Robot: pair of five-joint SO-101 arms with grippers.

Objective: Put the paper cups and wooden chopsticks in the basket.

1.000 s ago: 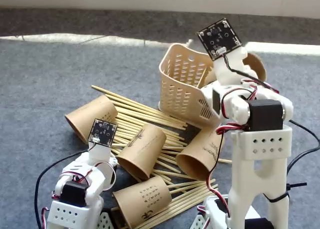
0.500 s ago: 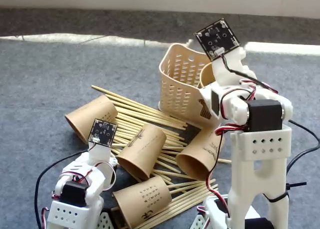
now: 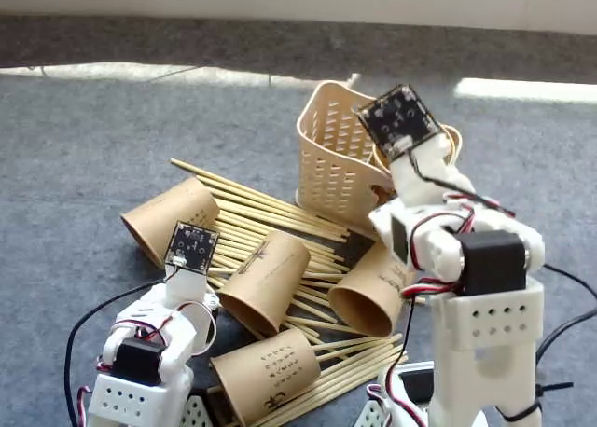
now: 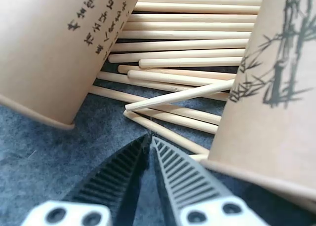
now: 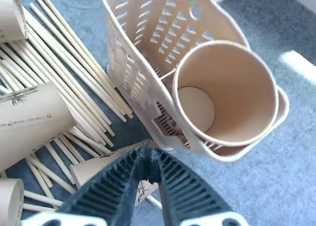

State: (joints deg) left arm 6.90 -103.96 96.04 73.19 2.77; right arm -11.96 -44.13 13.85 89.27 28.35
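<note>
Grey cloth (image 3: 84, 157) covers the table in the high view. Wooden chopsticks (image 3: 270, 217) lie fanned across it, and four paper cups (image 3: 264, 280) lie on their sides among them. A cream basket (image 3: 340, 157) stands at the far end of the fan. The right arm (image 3: 466, 259) rises beside it and the left arm (image 3: 154, 338) sits low at the near edge.

From the left wrist, the left gripper (image 4: 149, 139) has its fingers pressed together with nothing between them. The tips are over bare cloth, just short of the nearest chopstick ends. A lettered cup (image 4: 59, 43) lies to one side of them and a bamboo-print cup (image 4: 271, 88) to the other.

From the right wrist, the right gripper (image 5: 146, 152) is likewise closed and empty. It hangs above the basket's near wall. Inside the basket sits an upright cup (image 5: 222, 93), its mouth open to the camera. More cups and chopsticks lie on the cloth beside the basket.
</note>
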